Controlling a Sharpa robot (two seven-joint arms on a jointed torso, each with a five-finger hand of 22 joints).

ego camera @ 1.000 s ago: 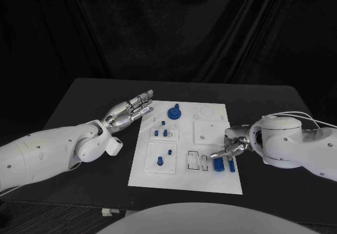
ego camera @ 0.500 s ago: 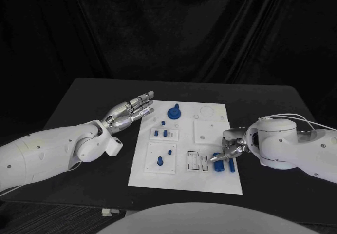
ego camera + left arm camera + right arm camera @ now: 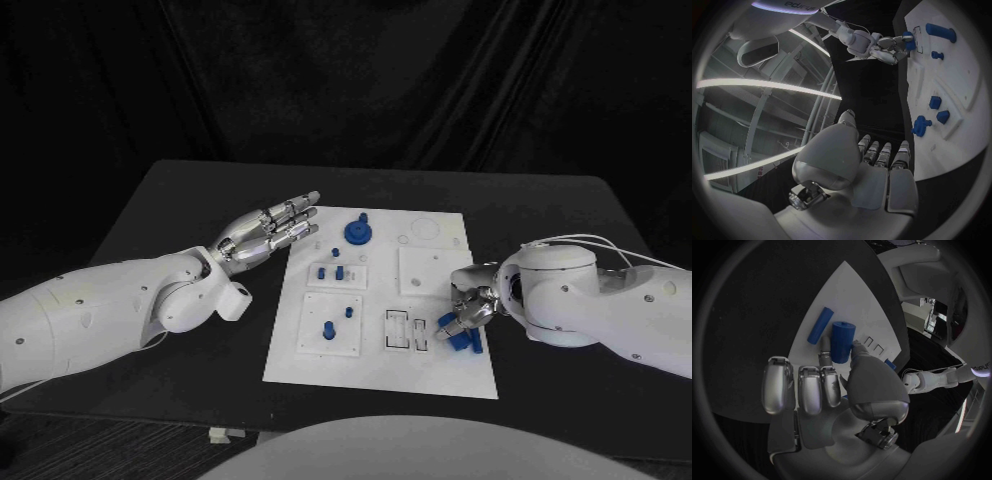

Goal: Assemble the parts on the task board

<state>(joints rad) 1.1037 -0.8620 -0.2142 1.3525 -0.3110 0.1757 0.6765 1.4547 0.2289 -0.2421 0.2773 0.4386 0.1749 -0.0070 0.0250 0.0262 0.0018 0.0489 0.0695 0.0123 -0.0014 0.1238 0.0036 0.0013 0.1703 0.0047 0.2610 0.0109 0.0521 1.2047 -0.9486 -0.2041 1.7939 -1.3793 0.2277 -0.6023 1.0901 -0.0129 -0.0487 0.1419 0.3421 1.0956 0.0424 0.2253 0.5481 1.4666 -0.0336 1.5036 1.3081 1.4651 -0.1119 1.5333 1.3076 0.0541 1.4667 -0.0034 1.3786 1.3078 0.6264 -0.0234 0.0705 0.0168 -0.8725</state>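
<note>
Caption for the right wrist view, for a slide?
Silver right hand pinches a short blue cylinder over the white task board, beside a slim blue rod.

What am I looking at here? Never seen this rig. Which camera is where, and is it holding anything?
It is a two-armed robot at a black table, each white arm ending in a silver hand. One picture looks down from a camera on its head; the two round ones come from fisheye cameras at its wrists, behind each hand.

On the table lies the white task board, with small blue parts on it: a knob at the far end, pegs in the blocks on its left half.

The left hand hangs open beside the board's far left corner, holding nothing. The right hand is at the board's right edge; its wrist view shows it pinching a blue cylinder between thumb and finger, with a blue bar lying on the board beside it.
</note>
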